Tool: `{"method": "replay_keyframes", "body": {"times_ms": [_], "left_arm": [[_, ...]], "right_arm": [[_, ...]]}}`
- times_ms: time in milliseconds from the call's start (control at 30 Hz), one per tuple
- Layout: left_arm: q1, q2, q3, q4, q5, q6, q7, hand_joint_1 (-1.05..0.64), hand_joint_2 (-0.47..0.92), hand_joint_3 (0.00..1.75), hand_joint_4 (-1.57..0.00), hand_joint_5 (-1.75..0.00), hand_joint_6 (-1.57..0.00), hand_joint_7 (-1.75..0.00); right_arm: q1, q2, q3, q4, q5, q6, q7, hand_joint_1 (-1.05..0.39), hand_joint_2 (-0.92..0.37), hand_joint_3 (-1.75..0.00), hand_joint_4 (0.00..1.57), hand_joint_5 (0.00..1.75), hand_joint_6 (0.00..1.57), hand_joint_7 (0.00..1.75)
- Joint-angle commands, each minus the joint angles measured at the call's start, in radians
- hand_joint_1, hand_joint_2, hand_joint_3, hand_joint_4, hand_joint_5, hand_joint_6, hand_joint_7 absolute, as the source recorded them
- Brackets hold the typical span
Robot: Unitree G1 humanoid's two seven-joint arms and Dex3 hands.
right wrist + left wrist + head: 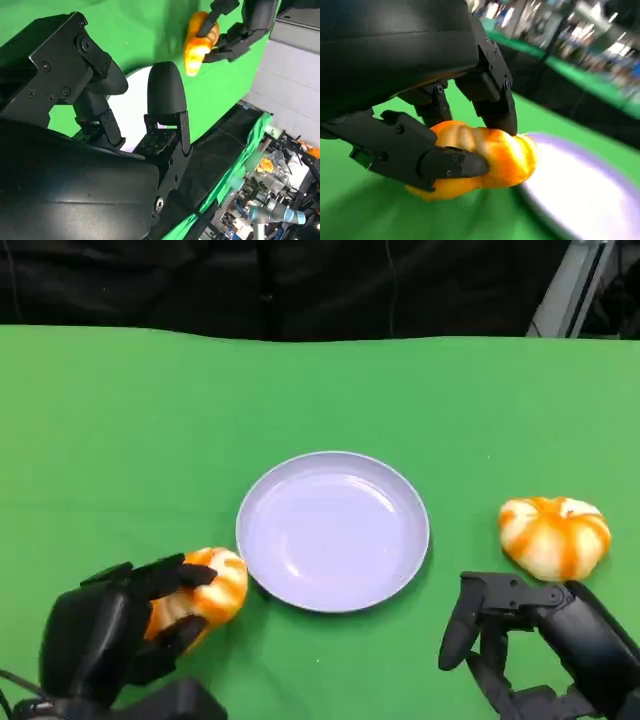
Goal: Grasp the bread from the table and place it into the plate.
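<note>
My left hand (110, 630) grips an orange-and-white bread roll (208, 592) at the lower left, just left of the pale lilac plate (333, 530). The left wrist view shows the black fingers (445, 162) closed around that roll (495, 160), close to the plate's rim (570, 195). A second striped roll (554, 535) lies on the green cloth right of the plate. My right hand (530, 640) sits below this second roll with fingers apart, holding nothing. From the right wrist view, the held roll (200, 42) appears across the plate (135, 100) in the left hand (240, 25).
The green table cloth (150, 420) stretches far behind the plate to a dark back edge. A grey post (565, 285) stands at the far right corner. The right wrist view shows a blurred workshop past the table's edge.
</note>
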Motion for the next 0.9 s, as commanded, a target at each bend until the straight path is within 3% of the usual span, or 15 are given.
{"method": "replay_keyframes", "body": {"times_ms": [33, 267, 467, 767, 900], "left_arm": [[-0.014, 0.004, 0.036, 0.03, -0.022, -0.068, 0.104, -0.08, 0.49, 1.01, -0.84, -1.73, -0.82, -1.36], [-0.021, 0.009, 0.058, 0.02, 0.017, -0.16, 0.25, -0.07, 0.28, 1.41, -0.85, -1.75, -0.82, -1.41], [-0.075, 0.051, 0.02, 0.022, 0.133, -0.294, 0.371, -0.14, 0.25, 1.53, -0.87, -1.71, -0.83, -1.42], [-0.23, -0.022, -0.077, 0.054, 0.157, -0.216, 0.267, -0.2, 0.19, 1.68, -0.89, -1.74, -0.87, -1.44], [-0.305, -0.035, -0.12, 0.133, 0.141, -0.182, 0.196, -0.18, 0.25, 1.6, -0.92, -1.75, -0.87, -1.5]], "right_arm": [[-0.002, 0.001, 0.0, -0.004, -0.002, -0.003, -0.01, 0.11, -0.32, -1.39, 0.88, 1.66, 0.8, 1.32], [-0.001, 0.003, 0.005, -0.005, -0.01, -0.005, -0.013, 0.11, -0.32, -1.38, 0.87, 1.67, 0.8, 1.32], [-0.004, 0.003, 0.011, -0.003, -0.023, -0.01, -0.017, 0.11, -0.31, -1.38, 0.87, 1.67, 0.8, 1.31], [0.004, -0.004, 0.003, -0.009, -0.008, -0.003, -0.008, 0.12, -0.31, -1.39, 0.87, 1.66, 0.81, 1.31], [0.007, -0.001, 0.004, -0.008, -0.006, -0.011, -0.012, 0.13, -0.31, -1.4, 0.88, 1.67, 0.81, 1.31]]}}
